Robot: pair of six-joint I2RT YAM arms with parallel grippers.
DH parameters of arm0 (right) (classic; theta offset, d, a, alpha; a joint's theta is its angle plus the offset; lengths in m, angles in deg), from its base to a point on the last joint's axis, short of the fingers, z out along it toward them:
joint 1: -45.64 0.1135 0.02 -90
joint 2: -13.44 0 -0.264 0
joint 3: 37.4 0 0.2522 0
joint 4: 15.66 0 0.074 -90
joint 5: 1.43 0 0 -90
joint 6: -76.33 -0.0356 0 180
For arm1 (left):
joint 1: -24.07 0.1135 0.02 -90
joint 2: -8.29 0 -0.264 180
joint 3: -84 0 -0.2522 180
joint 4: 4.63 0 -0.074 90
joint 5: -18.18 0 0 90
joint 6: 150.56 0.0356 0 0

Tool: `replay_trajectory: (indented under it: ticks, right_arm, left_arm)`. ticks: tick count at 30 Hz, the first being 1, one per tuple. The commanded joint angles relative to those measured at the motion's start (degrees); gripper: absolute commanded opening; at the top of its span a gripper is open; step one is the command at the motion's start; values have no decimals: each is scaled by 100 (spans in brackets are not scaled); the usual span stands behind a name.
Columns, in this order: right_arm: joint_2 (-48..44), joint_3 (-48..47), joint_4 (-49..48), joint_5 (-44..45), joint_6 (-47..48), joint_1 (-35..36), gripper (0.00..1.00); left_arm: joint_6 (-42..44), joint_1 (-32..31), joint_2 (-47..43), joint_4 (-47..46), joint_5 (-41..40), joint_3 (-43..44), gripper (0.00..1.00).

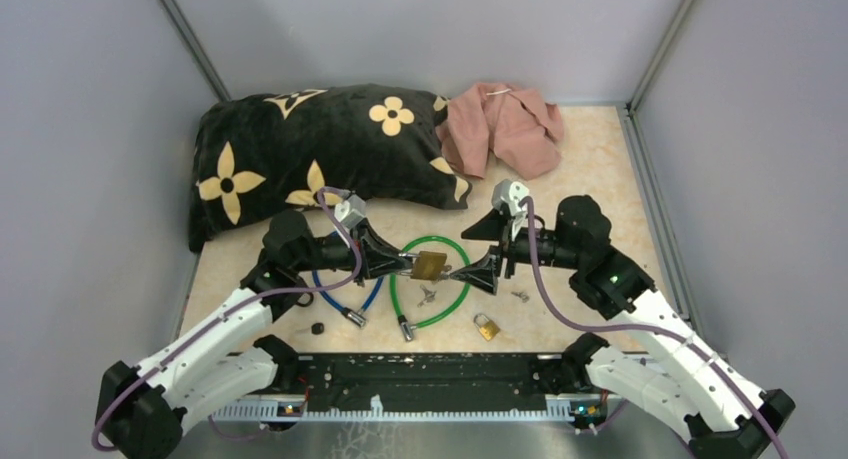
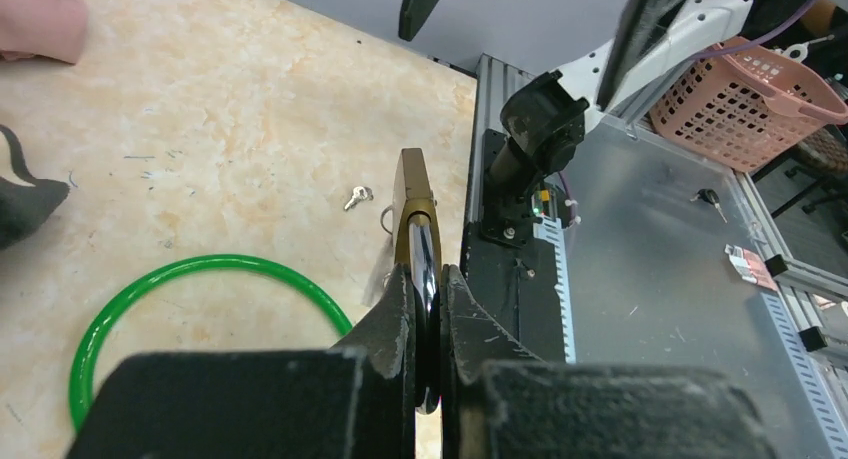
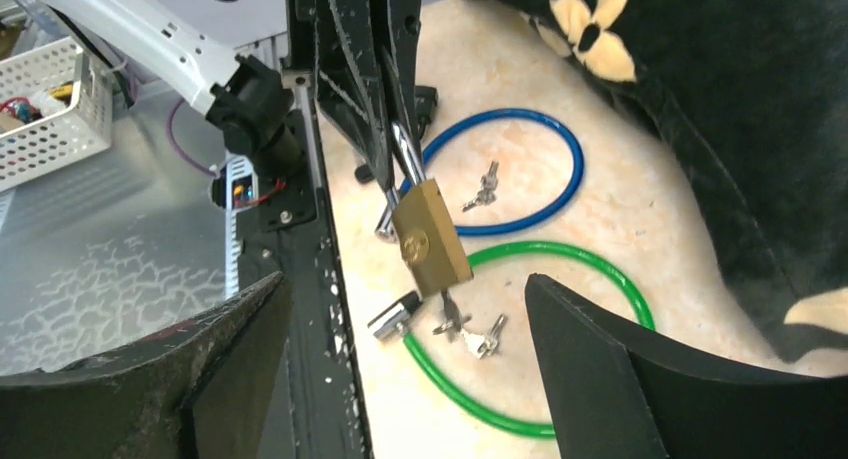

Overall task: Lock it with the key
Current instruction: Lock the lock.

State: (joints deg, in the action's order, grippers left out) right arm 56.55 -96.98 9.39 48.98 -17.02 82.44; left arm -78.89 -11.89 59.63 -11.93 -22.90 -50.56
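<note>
A brass padlock (image 1: 430,266) hangs above the table between my two grippers. My left gripper (image 1: 405,263) is shut on its steel shackle; in the left wrist view the gripper (image 2: 428,284) pinches the shackle and the padlock body (image 2: 412,194) juts forward. In the right wrist view the padlock (image 3: 430,241) shows with a key (image 3: 447,305) in its bottom and further keys (image 3: 478,337) dangling from it. My right gripper (image 3: 405,289) is wide open and empty, just short of the padlock's key end; in the top view it (image 1: 458,275) is right beside the lock.
A green cable loop (image 1: 432,289) and a blue cable loop (image 1: 345,289) lie under the grippers. A small brass padlock (image 1: 487,327), loose keys (image 1: 520,296) and another key bunch (image 3: 485,184) lie nearby. A black flowered pillow (image 1: 320,149) and a pink cloth (image 1: 505,127) are at the back.
</note>
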Motion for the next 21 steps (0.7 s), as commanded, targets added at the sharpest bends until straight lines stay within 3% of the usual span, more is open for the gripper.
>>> replay_trajectory:
  ticks: [1,9,15,21]
  right_arm:
    - [176,-561,1293,-27,742,-41,80]
    - [1058,-424,634,-298,647,232,76]
    - [1407,-478,350,-452,646,372,42]
    - [1544,-412,477,-563,749,476,37]
  left_arm:
    - [163,232,-548,-201,445,31,0]
    - [123,291,-777,-272,605,-114,0]
    - [-47,292,-754,-373,628,-131,0]
    - [-94,290,-734,-393,602,-110,0]
